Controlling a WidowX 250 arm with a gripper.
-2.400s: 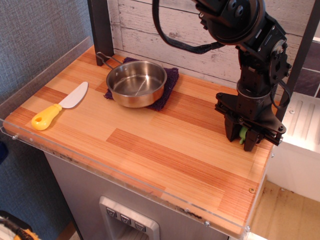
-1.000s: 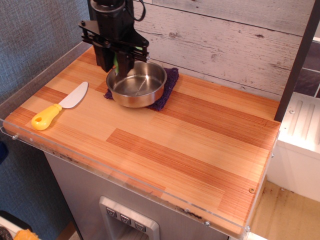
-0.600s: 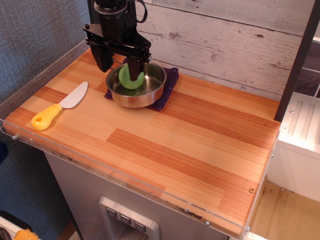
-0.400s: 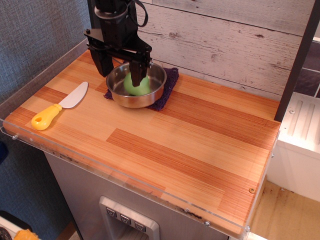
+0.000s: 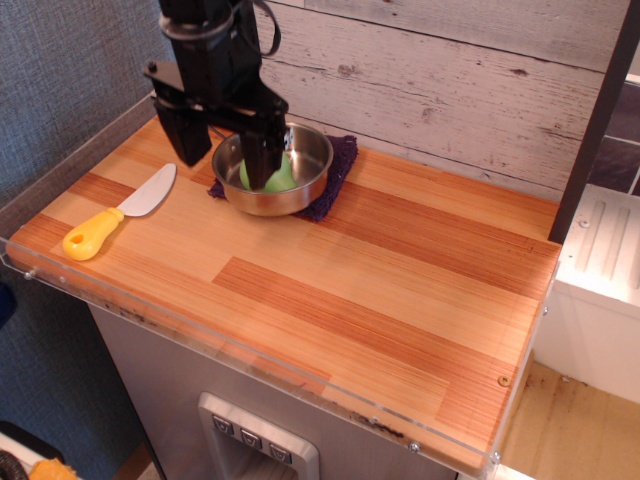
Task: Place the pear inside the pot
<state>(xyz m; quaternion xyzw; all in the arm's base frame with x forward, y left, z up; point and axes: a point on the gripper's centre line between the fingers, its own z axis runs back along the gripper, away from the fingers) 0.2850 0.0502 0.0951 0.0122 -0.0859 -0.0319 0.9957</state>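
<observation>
The light-green pear (image 5: pixel 281 177) lies inside the shiny steel pot (image 5: pixel 310 175), which sits on a dark purple cloth (image 5: pixel 335 180) at the back left of the wooden counter. My black gripper (image 5: pixel 226 158) hangs above the pot's left side with its jaws spread wide and nothing between them. One finger (image 5: pixel 264 155) stands in front of the pear and hides part of it. The other finger (image 5: pixel 185 137) is left of the pot.
A toy knife (image 5: pixel 115 214) with a yellow handle lies on the left of the counter (image 5: pixel 380 270). A clear plastic lip runs along the left and front edges. A whitewashed plank wall (image 5: pixel 450 70) stands behind.
The gripper carried the pear from the right back of the counter to the pot, opened and let it drop in. Since then it has risen and shifted left, open.
</observation>
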